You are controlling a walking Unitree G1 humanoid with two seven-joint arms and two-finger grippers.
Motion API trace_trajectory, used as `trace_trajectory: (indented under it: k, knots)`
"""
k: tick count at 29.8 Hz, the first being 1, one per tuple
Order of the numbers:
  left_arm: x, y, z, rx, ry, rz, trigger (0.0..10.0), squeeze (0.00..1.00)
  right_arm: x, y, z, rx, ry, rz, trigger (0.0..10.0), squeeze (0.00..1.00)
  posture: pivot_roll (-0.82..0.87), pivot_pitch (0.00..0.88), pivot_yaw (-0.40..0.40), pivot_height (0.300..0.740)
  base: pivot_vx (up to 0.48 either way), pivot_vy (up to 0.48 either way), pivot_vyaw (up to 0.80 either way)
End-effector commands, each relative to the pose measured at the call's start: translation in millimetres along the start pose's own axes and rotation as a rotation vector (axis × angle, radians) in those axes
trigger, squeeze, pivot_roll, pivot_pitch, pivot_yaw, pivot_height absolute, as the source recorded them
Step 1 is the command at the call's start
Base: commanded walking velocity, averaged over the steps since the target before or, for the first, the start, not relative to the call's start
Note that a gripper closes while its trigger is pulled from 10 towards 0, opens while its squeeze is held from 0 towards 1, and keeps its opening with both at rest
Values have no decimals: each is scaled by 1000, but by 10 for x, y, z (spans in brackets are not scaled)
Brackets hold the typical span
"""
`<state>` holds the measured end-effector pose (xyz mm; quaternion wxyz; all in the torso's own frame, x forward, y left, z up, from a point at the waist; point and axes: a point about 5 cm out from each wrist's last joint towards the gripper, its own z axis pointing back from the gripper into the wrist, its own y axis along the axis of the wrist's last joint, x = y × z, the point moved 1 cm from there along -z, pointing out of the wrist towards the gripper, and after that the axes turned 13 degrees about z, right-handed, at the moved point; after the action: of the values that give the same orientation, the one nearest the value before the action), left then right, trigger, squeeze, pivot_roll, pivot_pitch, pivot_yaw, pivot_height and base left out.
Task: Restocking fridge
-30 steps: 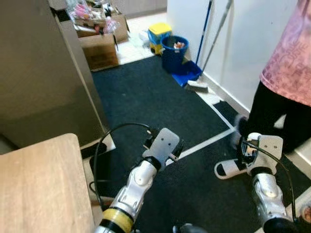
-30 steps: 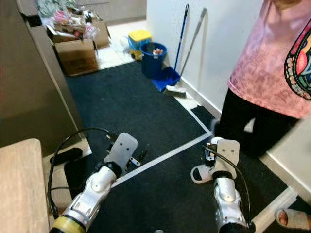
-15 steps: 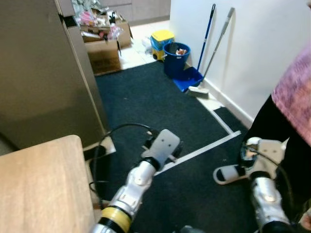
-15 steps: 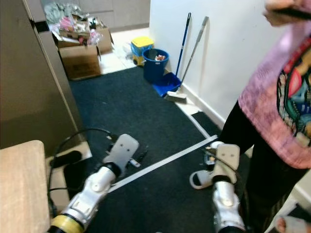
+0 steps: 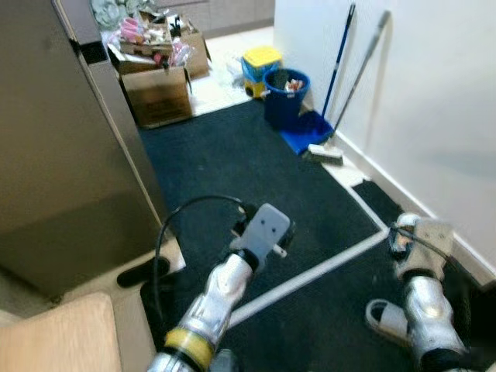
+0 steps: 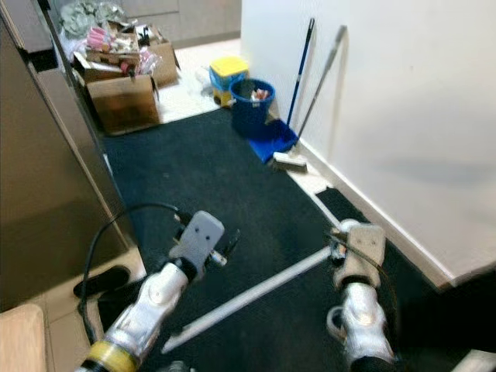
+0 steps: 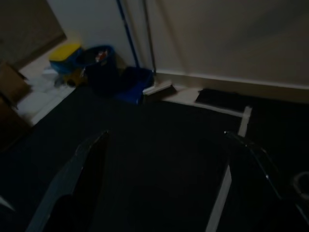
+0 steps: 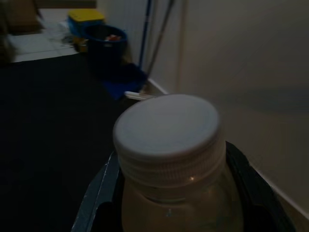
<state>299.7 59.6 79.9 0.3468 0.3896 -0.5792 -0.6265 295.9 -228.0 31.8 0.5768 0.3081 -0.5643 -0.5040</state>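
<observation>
Right gripper [image 8: 169, 193] is closed on a bottle [image 8: 171, 164], one black finger on either side of its body, as the right wrist view shows. White ribbed screw cap [image 8: 169, 130] is fitted and faces the camera, so the bottle's long axis runs across the fingers, cap end up. In the head views the right arm sits at about 5 o'clock, low over the black mat [image 5: 232, 167] (contents of the bottle cannot be made out in the dim light).

Left gripper [image 7: 159, 183] has its fingers spread wide and holds nothing; its arm is at about 7 o'clock.

Fridge [image 5: 54, 147] stands at 10 o'clock, its grey side panel facing the robot. A cardboard box [image 5: 159, 97] of goods lies at 11 o'clock, a blue bucket [image 5: 285, 93] with broom [image 5: 341, 74] at 1 o'clock.

Judgement: the step in hand is carrying the bottle toward the fridge. Done well, the grip stays firm, the bottle stays upright, and the robot turns left, clearing the fridge corner and the white tape line [image 5: 310, 271].
</observation>
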Motion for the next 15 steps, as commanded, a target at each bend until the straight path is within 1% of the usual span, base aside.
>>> trace_trajectory:
  k: [1, 15]
  knots:
    - [57, -29, 13, -9, -23, -10, 10000, 0, 118, -35, 20, 2, -38, 6, 10000, 0, -50, 75, -52, 740, 480, 0, 0]
    - [80, -39, 14, -3, -33, -14, 10000, 0, 128, -61, 20, -5, -38, 13, 10000, 0, -66, 70, -53, 740, 448, 0, 0]
